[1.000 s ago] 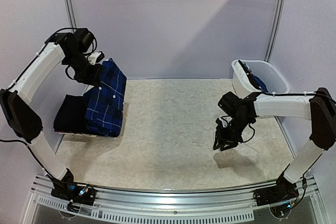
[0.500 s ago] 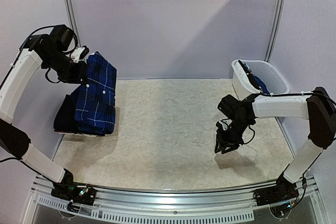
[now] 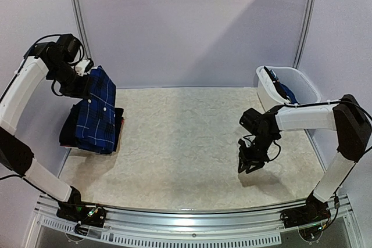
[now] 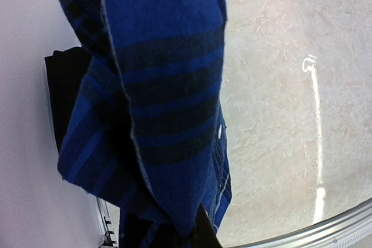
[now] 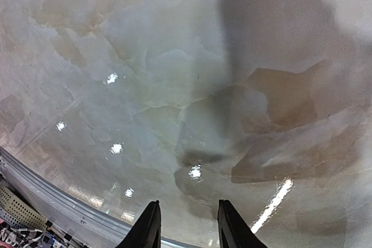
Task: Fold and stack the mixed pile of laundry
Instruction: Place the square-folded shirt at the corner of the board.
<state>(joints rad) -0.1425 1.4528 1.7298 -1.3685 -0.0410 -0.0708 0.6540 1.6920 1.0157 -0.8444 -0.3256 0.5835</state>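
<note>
Pinching the blue plaid shirt [image 3: 96,108], the left tool [image 3: 89,72] should lay it squarely on the black garment [image 3: 67,132]; the right tool [image 5: 188,204] hangs part-spread, empty.

Blue plaid shirt [image 3: 96,105] is folded into a narrow strip with white buttons showing. Its upper end is hoisted in the air at far left, and the rest drapes down onto the stack. Black garment [image 3: 68,133] lies flat underneath, at the left edge of the bench [image 3: 192,137], sticking out to the shirt's left. A thin red edge shows at the stack's right side, can't tell what it is.
</note>
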